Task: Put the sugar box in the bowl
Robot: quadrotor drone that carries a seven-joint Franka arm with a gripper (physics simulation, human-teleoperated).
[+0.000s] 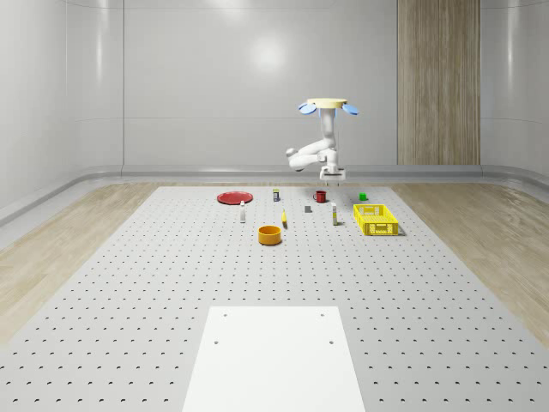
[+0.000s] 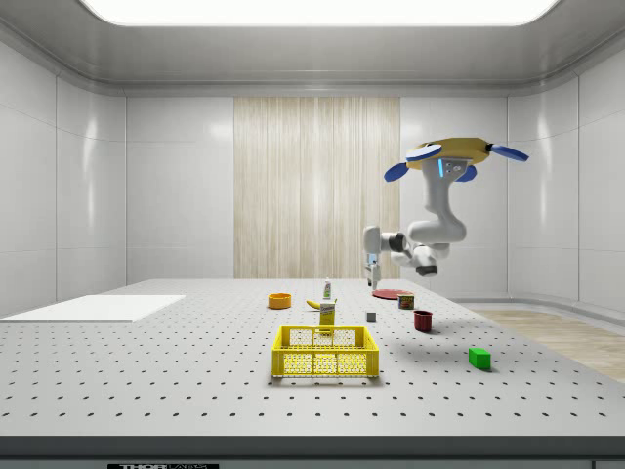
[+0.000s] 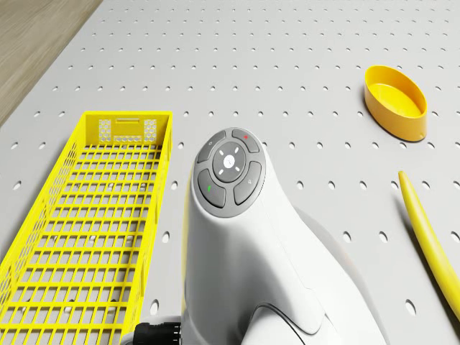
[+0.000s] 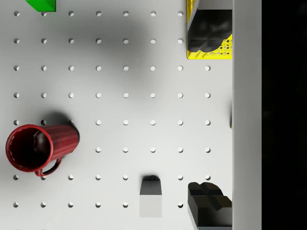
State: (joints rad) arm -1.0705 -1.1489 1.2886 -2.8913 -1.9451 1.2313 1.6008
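Note:
The sugar box [image 1: 333, 216], a small yellow and white carton, stands upright on the perforated table just behind the yellow basket [image 2: 327, 315]. The orange bowl [image 1: 270, 234] sits apart from it, nearer the table's middle [image 2: 279, 301] [image 3: 395, 100]. The drone [image 1: 327, 106] hovers high over the far part of the table [image 2: 449, 154]. Its arm hangs down with the gripper [image 1: 332, 176] well above the table, pointing downward [image 2: 371, 274]. In the wrist view the gripper [image 4: 208, 120] is open, its dark fingertips [image 4: 208, 36] far apart with nothing between them.
A yellow mesh basket [image 1: 376, 219] [image 3: 86, 223] stands beside the sugar box. Below the gripper lie a red mug [image 4: 38, 147], a small grey cube [image 4: 151, 189] and a green cube [image 4: 41, 5]. A banana [image 3: 428, 230], a red plate [image 1: 233, 197] and a white sheet [image 1: 274, 360] are also on the table.

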